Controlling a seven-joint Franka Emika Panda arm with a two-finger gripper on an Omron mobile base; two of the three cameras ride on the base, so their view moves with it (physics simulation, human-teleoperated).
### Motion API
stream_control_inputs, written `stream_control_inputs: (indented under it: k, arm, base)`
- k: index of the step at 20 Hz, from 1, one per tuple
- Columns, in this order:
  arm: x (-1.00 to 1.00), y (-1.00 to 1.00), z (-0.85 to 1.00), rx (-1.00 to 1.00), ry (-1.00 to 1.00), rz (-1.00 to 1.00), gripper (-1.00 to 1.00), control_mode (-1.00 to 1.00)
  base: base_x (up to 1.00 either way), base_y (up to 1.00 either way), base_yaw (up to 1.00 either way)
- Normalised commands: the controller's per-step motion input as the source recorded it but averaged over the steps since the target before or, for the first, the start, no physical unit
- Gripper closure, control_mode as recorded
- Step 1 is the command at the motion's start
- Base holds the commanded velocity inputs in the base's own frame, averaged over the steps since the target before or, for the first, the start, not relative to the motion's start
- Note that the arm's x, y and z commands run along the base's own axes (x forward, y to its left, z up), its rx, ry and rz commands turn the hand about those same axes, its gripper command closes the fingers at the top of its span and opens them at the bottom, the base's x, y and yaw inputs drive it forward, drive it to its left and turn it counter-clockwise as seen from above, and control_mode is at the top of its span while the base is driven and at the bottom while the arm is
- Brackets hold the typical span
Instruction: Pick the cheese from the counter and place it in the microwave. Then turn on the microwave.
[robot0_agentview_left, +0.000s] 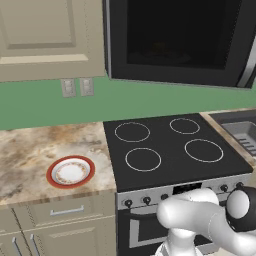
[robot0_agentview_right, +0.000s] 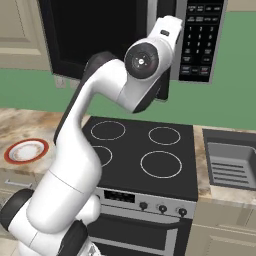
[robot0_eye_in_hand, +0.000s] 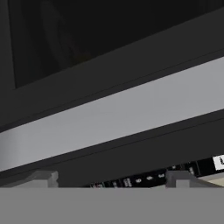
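Microwave one, plate one, stovetop rings four.

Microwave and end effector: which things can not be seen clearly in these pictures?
- Microwave inside: left base view, dark window; whether the cheese lies in it cannot be told.
- Microwave door edge: right base view, the arm covers it; shut or ajar cannot be told.
- Button panel: right base view, labels too small to read.
- End effector: hand view, only the tips rise at the bottom, set wide apart, against the dark strip below the silver trim.
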Motion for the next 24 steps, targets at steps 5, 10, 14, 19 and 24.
stream_control_inputs:
  k: [5,10,14,19,24]
  arm:
    - [0.33,0.31,0.00,0.00,-0.08,0.04,-1.00,-1.00]
    - [0.35,0.32,0.00,0.00,-0.08,0.03,-1.00,-1.00]
    - [0.38,0.34,0.00,0.00,-0.06,0.02,-1.00,-1.00]
    - [0.42,0.35,0.00,0.00,-0.03,0.00,-1.00,-1.00]
    - [0.48,0.35,0.00,0.00,0.00,0.00,-1.00,-1.00]
  base:
    - [0.00,0.00,0.00]
    - [0.00,0.00,0.00]
    - [0.00,0.00,0.00]
    - [0.00,0.00,0.00]
    - [0.00,0.00,0.00]
